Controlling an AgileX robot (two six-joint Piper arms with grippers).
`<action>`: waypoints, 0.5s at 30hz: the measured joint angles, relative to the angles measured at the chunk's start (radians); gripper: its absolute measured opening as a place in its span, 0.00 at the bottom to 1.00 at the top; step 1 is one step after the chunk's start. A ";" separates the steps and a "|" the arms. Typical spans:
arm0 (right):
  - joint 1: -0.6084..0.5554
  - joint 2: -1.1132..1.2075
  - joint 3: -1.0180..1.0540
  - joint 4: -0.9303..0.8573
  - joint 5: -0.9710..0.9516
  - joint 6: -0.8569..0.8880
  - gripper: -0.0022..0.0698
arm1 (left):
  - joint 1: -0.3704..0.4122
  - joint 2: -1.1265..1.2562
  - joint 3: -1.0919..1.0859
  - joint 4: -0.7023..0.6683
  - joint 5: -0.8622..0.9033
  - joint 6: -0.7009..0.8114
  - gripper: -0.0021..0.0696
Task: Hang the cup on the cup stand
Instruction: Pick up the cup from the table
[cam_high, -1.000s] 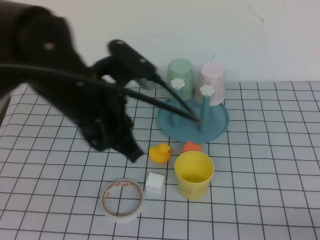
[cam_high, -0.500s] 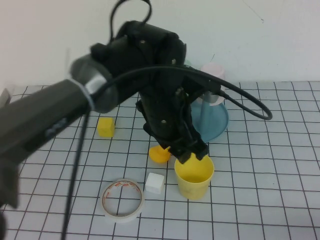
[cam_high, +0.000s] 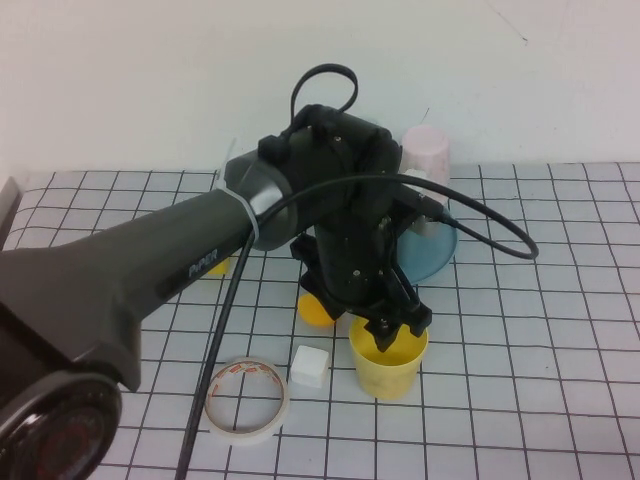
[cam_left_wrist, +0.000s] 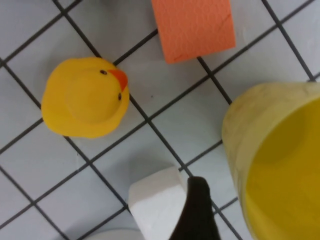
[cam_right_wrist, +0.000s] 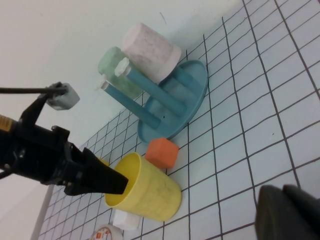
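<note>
Cup (cam_high: 387, 352) stands upright, mouth up, near the front of the table, just in front of the stand (cam_high: 432, 252), duck (cam_left_wrist: 84, 96) and white block (cam_high: 310, 365) beside it. Left gripper (cam_high: 397, 326) sits at the cup's rim, fingers spread — one seems to dip inside the mouth. Right gripper (cam_right_wrist: 287, 212) is parked off to the side, pressed shut. Cup looks light, thin plastic, smooth and a bit slippery — best pinched across the rim wall, gently.

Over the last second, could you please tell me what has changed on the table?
The left pincer swung in from the left side of the table and came down over the yellow cup's rim, opening as it arrived; nothing is gripped yet. The cup, rubber duck, white block, tape roll and cup stand stayed put. The right pincer remains shut, away from the cup.
</note>
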 joint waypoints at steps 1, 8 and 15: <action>0.000 0.000 0.000 0.000 0.000 -0.003 0.03 | 0.000 0.002 0.000 0.000 -0.005 -0.002 0.72; 0.000 0.000 0.000 0.000 0.000 -0.019 0.03 | 0.000 0.036 -0.004 0.000 -0.013 -0.015 0.69; 0.000 0.000 0.000 0.000 0.002 -0.021 0.03 | 0.000 0.066 -0.004 0.006 -0.013 -0.017 0.34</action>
